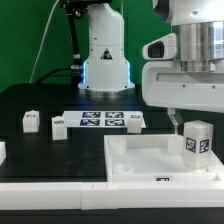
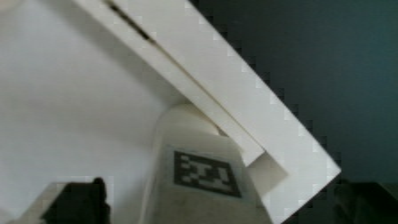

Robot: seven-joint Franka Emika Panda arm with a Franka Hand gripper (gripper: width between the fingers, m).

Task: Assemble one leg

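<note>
A small white leg with a black-and-white tag stands upright in the near corner of the white square tray, on the exterior view's right. My gripper hangs over the leg's top with its jaws either side of it. One dark finger shows just beside the leg, with a small gap. In the wrist view the leg sits between the jaws, against the tray's raised edge. The dark finger stands apart from it. The gripper looks open.
The marker board lies behind the tray. Three more white legs stand by it: two on the left and one on the right. A white part shows at the left edge. The robot base stands at the back.
</note>
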